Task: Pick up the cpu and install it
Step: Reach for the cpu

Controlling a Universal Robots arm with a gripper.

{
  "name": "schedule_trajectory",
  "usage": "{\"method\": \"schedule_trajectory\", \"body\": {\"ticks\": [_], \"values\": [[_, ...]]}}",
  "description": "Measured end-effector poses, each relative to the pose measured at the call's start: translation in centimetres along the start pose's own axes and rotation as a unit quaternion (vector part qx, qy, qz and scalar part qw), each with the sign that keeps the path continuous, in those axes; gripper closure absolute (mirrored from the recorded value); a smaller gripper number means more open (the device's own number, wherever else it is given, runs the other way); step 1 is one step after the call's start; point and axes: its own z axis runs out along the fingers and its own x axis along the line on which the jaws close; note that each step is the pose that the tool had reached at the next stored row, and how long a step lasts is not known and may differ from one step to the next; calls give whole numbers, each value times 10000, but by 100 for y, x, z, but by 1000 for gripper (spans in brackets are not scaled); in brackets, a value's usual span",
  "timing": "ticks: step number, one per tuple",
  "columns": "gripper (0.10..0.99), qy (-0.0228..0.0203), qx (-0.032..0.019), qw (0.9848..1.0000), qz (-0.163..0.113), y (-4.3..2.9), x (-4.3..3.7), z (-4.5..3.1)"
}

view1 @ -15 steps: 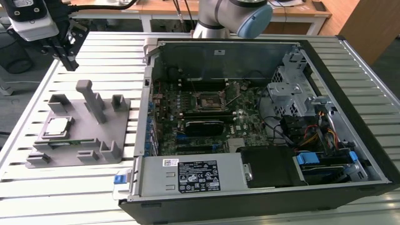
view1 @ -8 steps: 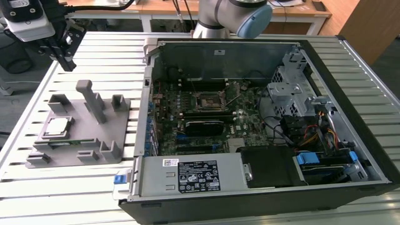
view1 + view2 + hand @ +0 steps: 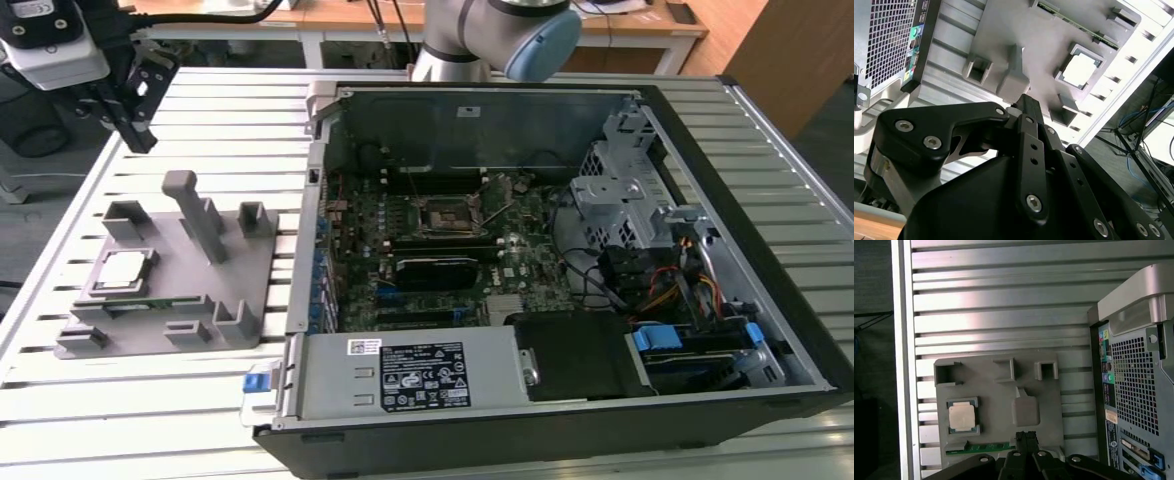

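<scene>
The jaws look pressed together with nothing between them, though the tips are small in the exterior view, so I'd lean on the wrist views for that. The gripper [image 3: 138, 138] [image 3: 1022, 100] [image 3: 1025, 434] hangs in the air above the slatted table [image 3: 227, 110], on the exterior view's left, well apart from the cpu [image 3: 123, 270] [image 3: 1081, 68] [image 3: 962, 416]. The cpu lies flat, silver top up, in a square pocket of the grey fixture [image 3: 180, 288] [image 3: 989, 400]. An upright post [image 3: 198, 212] rises from the fixture nearby, and a green strip of circuit board [image 3: 986, 446] sits along its edge. To the exterior view's right stands the open computer case [image 3: 787, 300], its black-framed socket [image 3: 445, 213] showing on the motherboard.
</scene>
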Motion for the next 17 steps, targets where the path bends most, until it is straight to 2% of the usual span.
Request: {"method": "schedule_trajectory", "body": {"ticks": [17], "values": [[980,22,1,10000,1,-8,95,16]]}}
